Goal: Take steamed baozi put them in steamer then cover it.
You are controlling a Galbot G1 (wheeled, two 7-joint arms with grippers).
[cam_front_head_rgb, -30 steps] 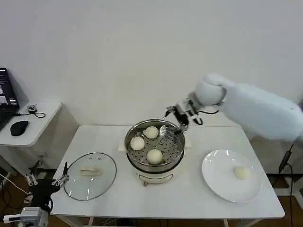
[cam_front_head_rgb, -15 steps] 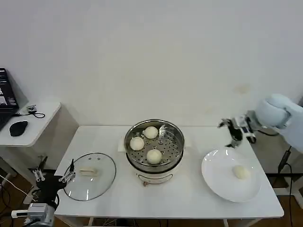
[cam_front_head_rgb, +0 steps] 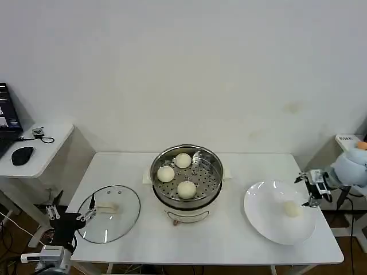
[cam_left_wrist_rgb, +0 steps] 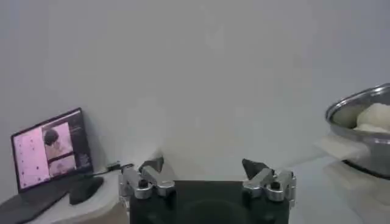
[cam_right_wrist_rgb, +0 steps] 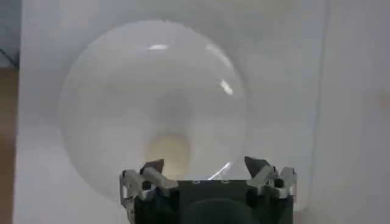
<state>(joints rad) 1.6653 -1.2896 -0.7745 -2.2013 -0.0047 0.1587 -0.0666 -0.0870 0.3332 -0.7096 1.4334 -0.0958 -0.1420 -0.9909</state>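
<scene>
A smooth, round, cream-white bun (cam_front_head_rgb: 292,209) sits on the white plate (cam_front_head_rgb: 261,212) just beside the right gripper (cam_front_head_rgb: 311,191), whose fingers are spread. The left gripper (cam_front_head_rgb: 71,216), also spread, waits near the glass lid (cam_front_head_rgb: 109,213).

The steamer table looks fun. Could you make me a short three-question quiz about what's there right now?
1. How many baozi lie in the steamer?
2. True or false: the cover sits on the steamer.
3. Which is nearest the last baozi on the plate: (a) the left claw, (b) the right claw, (c) the mouse?

Key: 1. Three. 2. False; it lies on the table to the steamer's left. 3. (b); it is open, just past the plate's right rim.
</scene>
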